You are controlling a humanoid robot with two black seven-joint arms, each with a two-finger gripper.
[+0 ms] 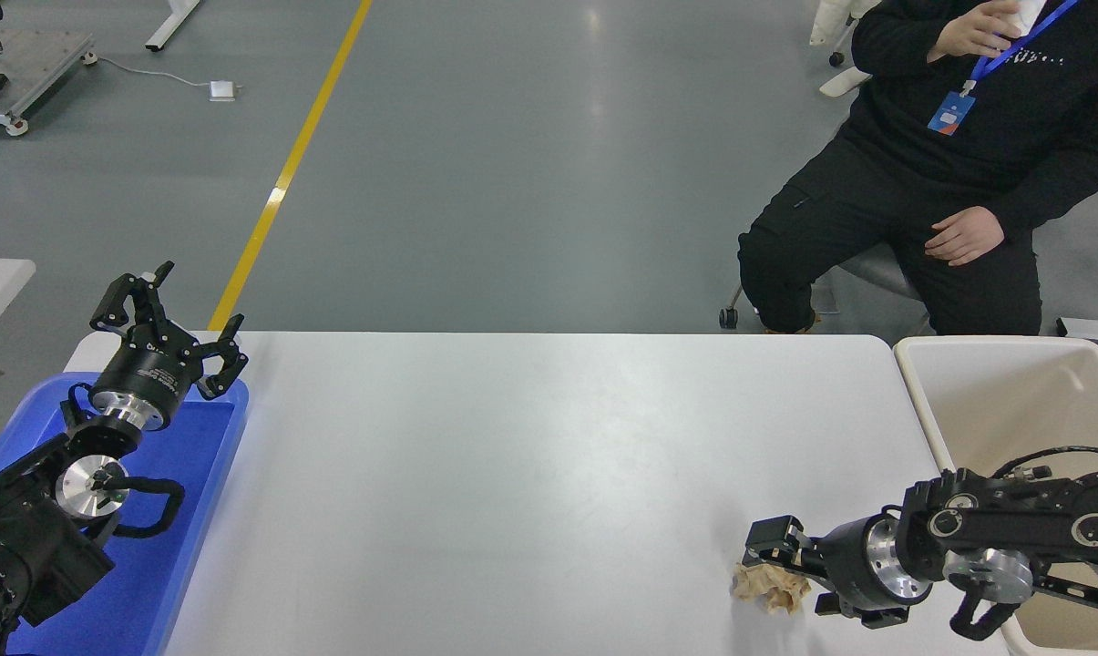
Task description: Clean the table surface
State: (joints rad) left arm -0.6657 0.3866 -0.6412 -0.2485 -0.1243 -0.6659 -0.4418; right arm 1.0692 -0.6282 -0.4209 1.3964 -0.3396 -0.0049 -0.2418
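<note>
Low at about five o'clock on the table surface (512, 474): right gripper (779, 567), reaching in from the right edge, fingers spread around a crumpled tan paper wad (767, 588), one finger (772, 538) over the wad's far side, the other low by its near right side. Contact with the paper: cannot tell whether pressing or merely straddling (wad partly hidden by the fingers). Glossy white tabletop filling the lower middle, wad resting directly on it near the front right edge. At three to four o'clock, just beside the table's right end, a cream tub (931, 401), right arm crossing over its near rim. At eight o'clock, parked over a blue tray (211, 456), left gripper (170, 314), fingers splayed wide, holding nothing. At two o'clock, beyond the far edge, a seated person (959, 155) in black, one hand (963, 235) on a thigh, the other raised near the chest.
</note>
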